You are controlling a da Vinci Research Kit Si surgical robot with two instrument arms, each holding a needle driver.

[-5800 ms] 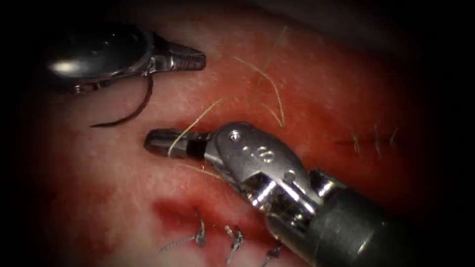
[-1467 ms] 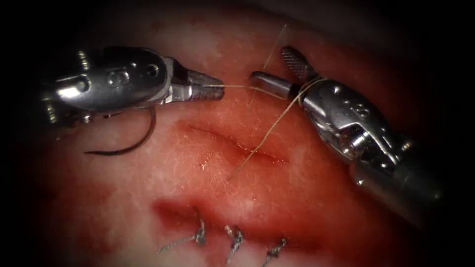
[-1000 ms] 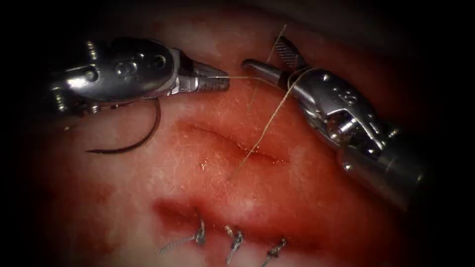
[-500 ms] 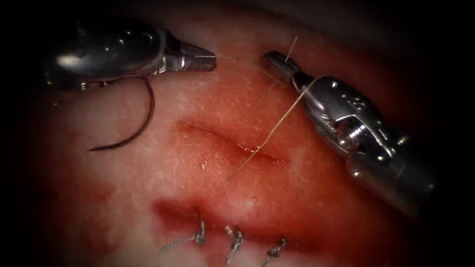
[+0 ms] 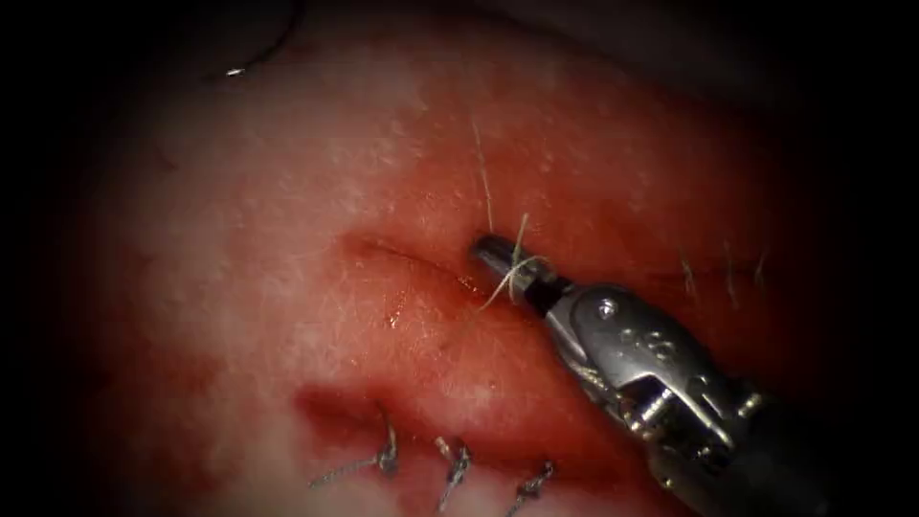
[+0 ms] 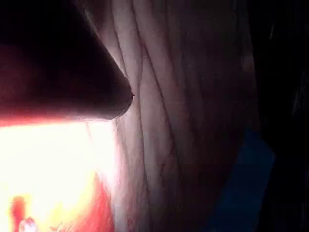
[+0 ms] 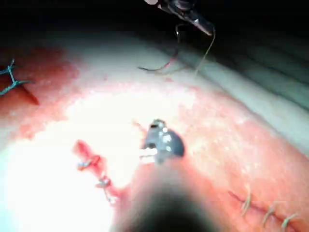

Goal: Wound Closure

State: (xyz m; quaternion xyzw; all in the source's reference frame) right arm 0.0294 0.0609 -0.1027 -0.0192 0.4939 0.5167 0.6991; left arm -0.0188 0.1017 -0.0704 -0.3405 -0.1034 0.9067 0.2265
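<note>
The right tool (image 5: 503,263) comes in from the lower right, and its tip lies over the middle of the cut (image 5: 407,260). Its jaws are shut on the pale thread (image 5: 518,251), which is wound in loops around them. One strand runs up over the tissue (image 5: 287,287) and a short end sticks up beside the jaws. In the right wrist view the same jaws (image 7: 157,133) rest on the tissue. Beyond them, the left tool (image 7: 195,20) hangs above the tissue, shut on the thread, with the curved needle (image 7: 176,35) hanging behind its jaws. The needle is out of the tissue, and thread (image 7: 206,50) trails from the left tool's tip.
Three finished stitches (image 5: 455,464) with cut ends cross a second, red cut near the lower edge. Further old stitches (image 5: 723,268) sit to the right. Red fluid stains the tissue around both cuts.
The left tool has drawn away upward with the needle. The right tool has swung down and left onto the cut, with the thread still wound around its shut jaws.
</note>
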